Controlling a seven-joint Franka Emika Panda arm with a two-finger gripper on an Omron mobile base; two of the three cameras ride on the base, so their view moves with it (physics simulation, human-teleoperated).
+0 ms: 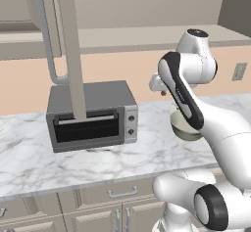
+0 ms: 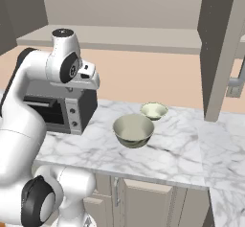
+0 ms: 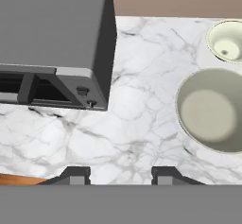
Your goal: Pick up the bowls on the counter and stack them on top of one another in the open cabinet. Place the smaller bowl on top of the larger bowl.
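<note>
Over the table, the jaws are hanging spread and empty, with neither bowl lifted yet.

Nearest, the gripper is hovering above bare marble beside the large bowl, pale olive-cream and deep; just beyond it the small bowl is sitting apart, awaiting stacking, while the cabinet doors are standing open.

Count of things on and over the counter

Two bowls: one larger bowl toward the counter's front edge, one smaller bowl just behind it nearer the back edge. One toaster oven with two knobs. Two open cabinet doors, each bearing one loop handle.
</note>
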